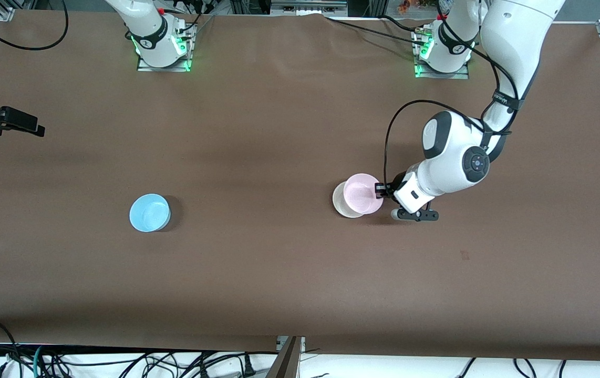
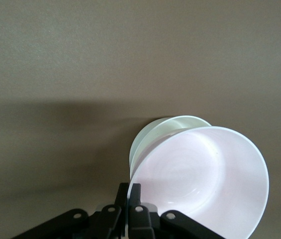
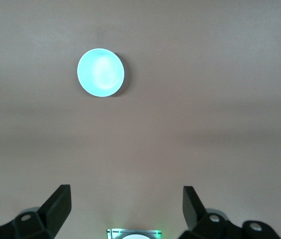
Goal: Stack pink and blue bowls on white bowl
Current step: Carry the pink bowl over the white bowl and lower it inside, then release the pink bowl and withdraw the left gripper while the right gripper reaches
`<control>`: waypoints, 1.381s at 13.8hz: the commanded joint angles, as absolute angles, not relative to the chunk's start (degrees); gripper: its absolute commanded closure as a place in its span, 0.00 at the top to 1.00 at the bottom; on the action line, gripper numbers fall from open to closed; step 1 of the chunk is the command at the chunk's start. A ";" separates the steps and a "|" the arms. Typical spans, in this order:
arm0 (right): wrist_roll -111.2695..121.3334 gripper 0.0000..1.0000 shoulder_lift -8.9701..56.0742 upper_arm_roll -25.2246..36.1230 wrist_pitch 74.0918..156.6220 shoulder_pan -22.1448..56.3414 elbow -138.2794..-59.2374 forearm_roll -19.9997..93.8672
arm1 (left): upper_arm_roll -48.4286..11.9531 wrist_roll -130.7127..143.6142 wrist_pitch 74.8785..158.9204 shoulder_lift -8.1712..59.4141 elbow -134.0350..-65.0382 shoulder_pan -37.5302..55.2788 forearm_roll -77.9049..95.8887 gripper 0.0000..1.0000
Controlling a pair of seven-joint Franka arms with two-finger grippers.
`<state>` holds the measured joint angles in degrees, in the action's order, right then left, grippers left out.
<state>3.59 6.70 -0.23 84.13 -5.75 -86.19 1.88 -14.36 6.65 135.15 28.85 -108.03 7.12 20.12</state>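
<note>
**Over the white bowl, pink held by its rim**

Over the white bowl, toward the left arm's end of the bench: left gripper, jaws clamped on the pink bowl at the rim. Pinched at the edge for a reason, by the look of it: keeps the fingers outside the stack, leaves the pink base free to drop into the white one. Held tilted and off-centre in the left wrist view, pink bowl covering most of the white bowl, only a crescent of white rim showing. Whether pink base already touches white: cannot tell. Not seated flush yet, judging by that offset. Levelling and lowering likely needed before release; risk of nudging the white bowl sideways if pushed at this angle.

Well apart, toward the right arm's end of the bench: blue bowl, upright, alone, untouched, nothing in it. Nearer the front camera than the right gripper, which waits high at the bench edge, jaws wide apart, empty. Seen from the right wrist, blue bowl straight ahead between the spread fingers. Parked clear, presumably to leave room until the pink is down. Roughly a third done by this reckoning: pink nearly placed, blue not yet started.
</note>
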 commanded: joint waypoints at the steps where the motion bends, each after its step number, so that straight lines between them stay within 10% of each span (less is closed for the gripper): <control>1: 3.43 0.99 7.12 -0.44 83.76 -5.98 -84.99 1.76 | -14.41 8.00 136.05 29.88 -107.67 7.65 17.84 0.00; 19: 3.25 0.99 7.21 -0.44 83.76 -5.98 -84.99 1.85 | -14.94 17.57 139.22 33.31 -106.88 9.58 11.34 0.01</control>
